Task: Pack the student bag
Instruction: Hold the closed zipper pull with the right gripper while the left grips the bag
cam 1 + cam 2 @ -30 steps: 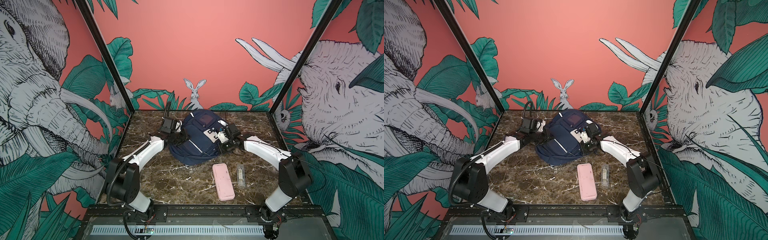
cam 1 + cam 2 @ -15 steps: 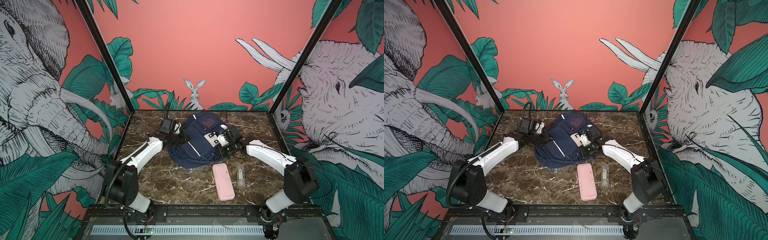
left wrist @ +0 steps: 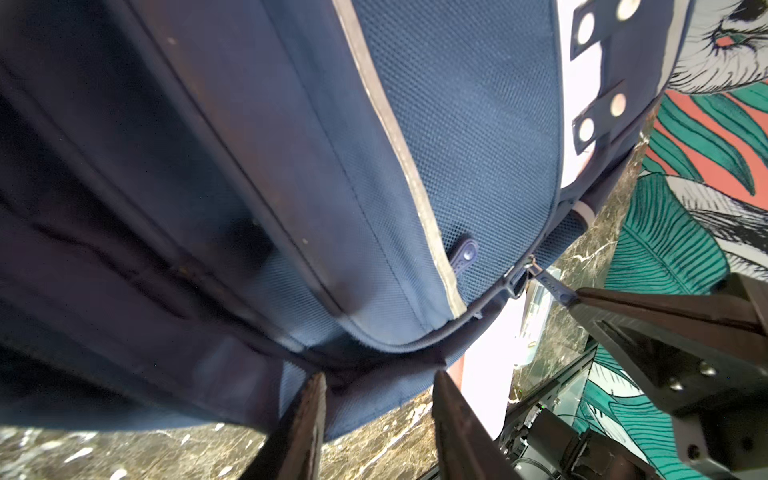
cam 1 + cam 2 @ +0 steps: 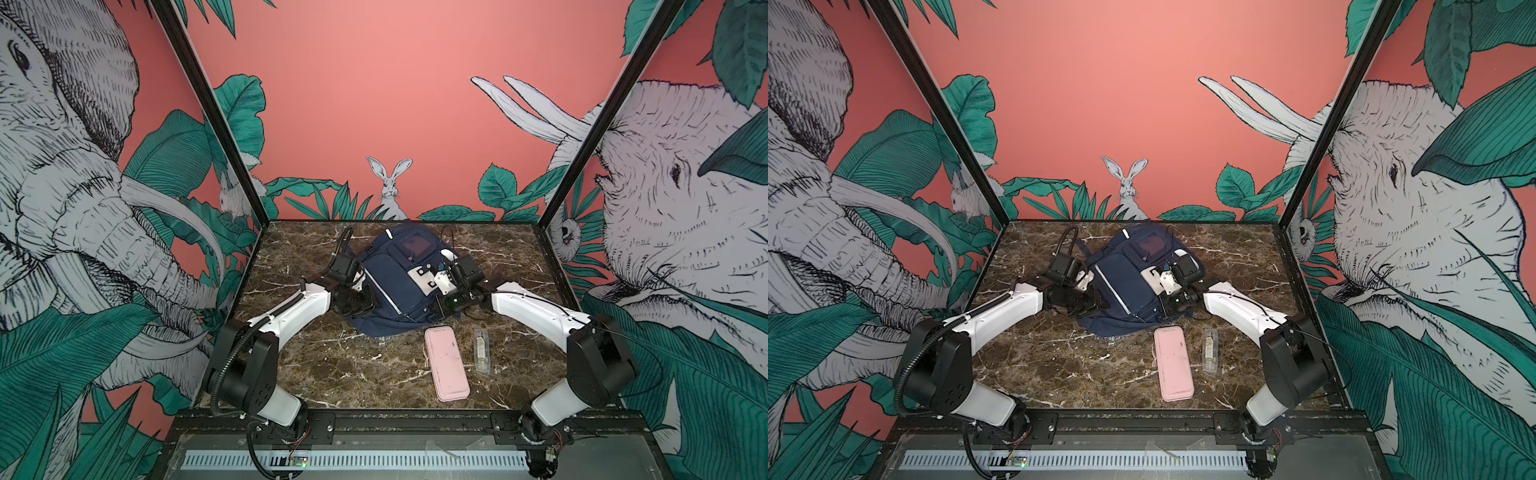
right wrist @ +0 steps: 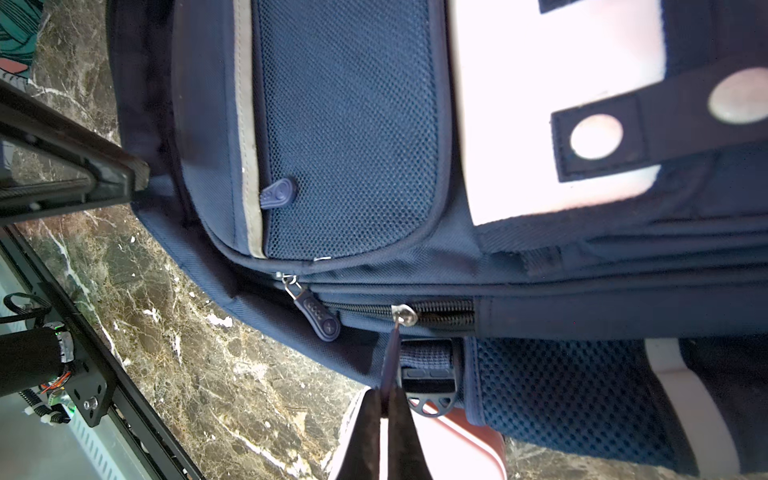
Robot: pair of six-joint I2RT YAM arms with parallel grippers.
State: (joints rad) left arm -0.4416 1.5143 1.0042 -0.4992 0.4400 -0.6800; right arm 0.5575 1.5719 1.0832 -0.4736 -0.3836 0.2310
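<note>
The navy student bag [image 4: 395, 282] [image 4: 1125, 282] lies flat at the back middle of the marble table, with its grey stripe and white patches facing up. My left gripper [image 3: 380, 376] is at the bag's near left edge [image 4: 363, 303] and is open. Its fingertips stand apart on either side of the fabric hem. My right gripper [image 5: 388, 395] is at the bag's near right corner [image 4: 442, 305]. It is shut on the dark zipper pull [image 5: 392, 357] that hangs from the slider [image 5: 404, 313]. A second pull [image 5: 318, 318] lies loose beside it.
A pink oblong case [image 4: 446, 363] [image 4: 1173, 363] lies in front of the bag, touching its near edge. A small clear case [image 4: 481, 351] sits just right of the pink one. Printed walls close in the left, back and right sides. A black rail [image 4: 395, 419] runs along the front.
My left gripper has opened and released the bag's edge. The right gripper has stayed shut on the zipper pull, and its arm has shifted slightly. The bag has settled a little.
</note>
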